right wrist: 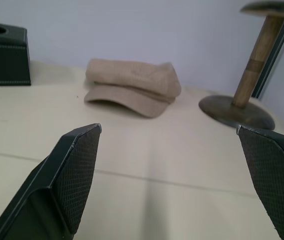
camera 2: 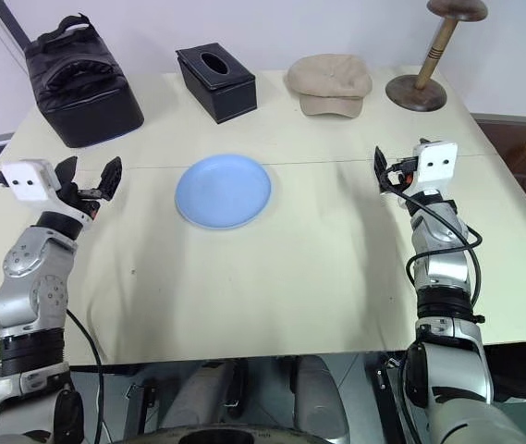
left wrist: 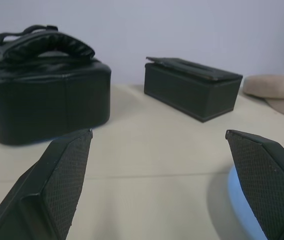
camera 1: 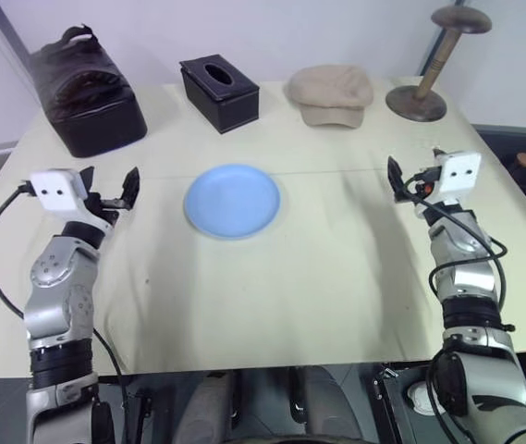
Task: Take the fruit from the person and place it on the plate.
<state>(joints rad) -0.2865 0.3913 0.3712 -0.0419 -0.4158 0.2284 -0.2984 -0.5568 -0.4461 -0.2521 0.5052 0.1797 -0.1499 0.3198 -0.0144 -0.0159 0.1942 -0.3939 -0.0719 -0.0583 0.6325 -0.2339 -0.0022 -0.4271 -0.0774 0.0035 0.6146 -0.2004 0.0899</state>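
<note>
The light-blue plate (camera 1: pixel 232 200) lies empty in the middle of the cream table (camera 1: pixel 272 296). My left gripper (camera 1: pixel 110 190) hovers left of the plate, open, with nothing between its fingers; the left wrist view shows the plate's rim (left wrist: pixel 237 200) beside one finger. On the other side of the plate my right gripper (camera 1: pixel 415 176) hovers over the table. It is open too and holds nothing, as the right wrist view (right wrist: pixel 167 128) confirms. The fruit and the person are out of view.
Along the table's far side stand a black bag (camera 1: pixel 85 92), a black tissue box (camera 1: pixel 219 91), a tan cap (camera 1: pixel 331 92) and a wooden stand (camera 1: pixel 420 97). The table's right edge runs close to my right arm.
</note>
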